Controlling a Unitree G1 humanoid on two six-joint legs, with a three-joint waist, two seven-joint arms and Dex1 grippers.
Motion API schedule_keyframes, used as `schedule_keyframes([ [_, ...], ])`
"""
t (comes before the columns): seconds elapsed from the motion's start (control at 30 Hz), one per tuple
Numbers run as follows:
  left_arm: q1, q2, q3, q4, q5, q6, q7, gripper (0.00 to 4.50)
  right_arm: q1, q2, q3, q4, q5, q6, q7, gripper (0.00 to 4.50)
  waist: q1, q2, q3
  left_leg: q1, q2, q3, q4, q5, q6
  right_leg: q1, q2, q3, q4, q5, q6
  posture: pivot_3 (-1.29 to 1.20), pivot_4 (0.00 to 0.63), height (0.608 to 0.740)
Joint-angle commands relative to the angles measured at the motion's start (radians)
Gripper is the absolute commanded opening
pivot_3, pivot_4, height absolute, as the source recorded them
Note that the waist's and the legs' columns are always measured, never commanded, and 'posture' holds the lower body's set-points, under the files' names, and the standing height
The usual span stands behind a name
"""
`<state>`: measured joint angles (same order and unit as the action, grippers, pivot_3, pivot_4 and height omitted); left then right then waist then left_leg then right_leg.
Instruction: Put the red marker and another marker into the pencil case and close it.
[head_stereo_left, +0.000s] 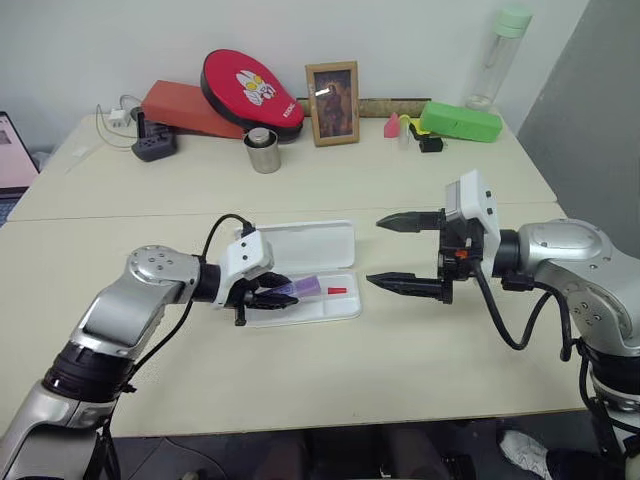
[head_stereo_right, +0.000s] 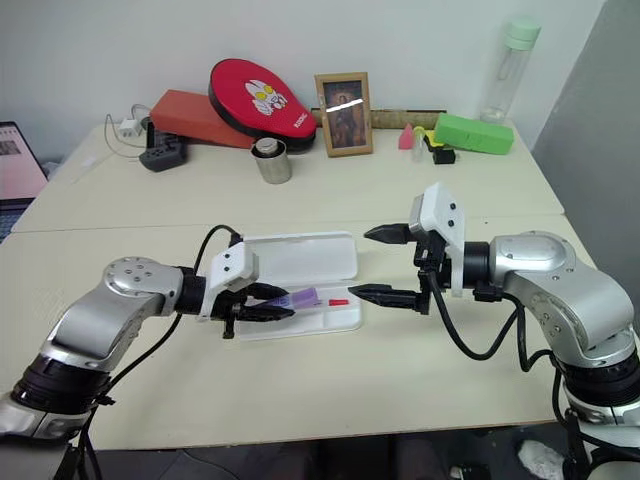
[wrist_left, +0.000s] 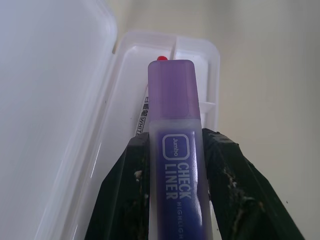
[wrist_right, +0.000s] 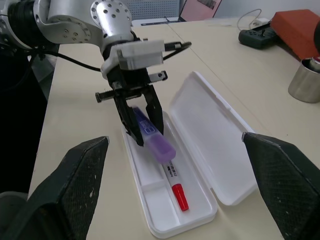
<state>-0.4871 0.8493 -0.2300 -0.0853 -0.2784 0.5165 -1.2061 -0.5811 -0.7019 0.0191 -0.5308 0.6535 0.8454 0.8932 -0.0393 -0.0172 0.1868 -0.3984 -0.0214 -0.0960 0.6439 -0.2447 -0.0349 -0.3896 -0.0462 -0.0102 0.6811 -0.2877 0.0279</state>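
Note:
The white pencil case (head_stereo_left: 300, 245) lies open mid-table, its lid flat behind the shallow tray (wrist_right: 200, 220). In the tray lies the red marker (wrist_right: 176, 186), its red cap (head_stereo_left: 337, 290) toward the tray's right end. My left gripper (head_stereo_left: 272, 297) is shut on the lilac highlighter (wrist_left: 175, 125), the other marker, and holds it tilted just above the tray's left half, over the red marker's barrel. My right gripper (head_stereo_left: 376, 252) hovers open and empty to the right of the case, fingers (wrist_right: 75, 195) spread wide and pointing at it.
Along the back of the table stand a steel cup (head_stereo_left: 263, 150), a photo frame (head_stereo_left: 332, 103), a red oval pouch (head_stereo_left: 250, 90) on an orange box (head_stereo_left: 185, 108), a power strip (head_stereo_left: 153, 145), a green box (head_stereo_left: 460, 120) and a bottle (head_stereo_left: 500, 55).

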Motion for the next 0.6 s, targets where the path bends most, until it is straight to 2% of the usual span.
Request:
schedule_keyframes([
  [0.03, -0.027, 0.034, -0.023, 0.031, 0.043, -0.054, -0.066, 1.19, 0.021, -0.013, -0.054, -0.072, 0.034, 0.024, -0.057, 4.5, 0.002, 0.0, 0.0, 0.0, 0.0, 0.0, 0.0, 0.0, 0.0, 0.0, 0.0, 0.0, 0.0, 0.0, 0.0, 0.0, 0.15, 0.74],
  [0.6, -0.081, 0.004, -0.046, 0.134, 0.104, -0.144, -0.159, 1.19, 0.041, -0.016, -0.057, -0.102, 0.073, 0.035, -0.133, 4.5, 0.008, 0.0, 0.0, -0.001, -0.001, 0.0, 0.001, 0.0, 0.0, 0.0, -0.001, 0.0, 0.0, 0.0, 0.0, 0.0, 0.15, 0.74],
])
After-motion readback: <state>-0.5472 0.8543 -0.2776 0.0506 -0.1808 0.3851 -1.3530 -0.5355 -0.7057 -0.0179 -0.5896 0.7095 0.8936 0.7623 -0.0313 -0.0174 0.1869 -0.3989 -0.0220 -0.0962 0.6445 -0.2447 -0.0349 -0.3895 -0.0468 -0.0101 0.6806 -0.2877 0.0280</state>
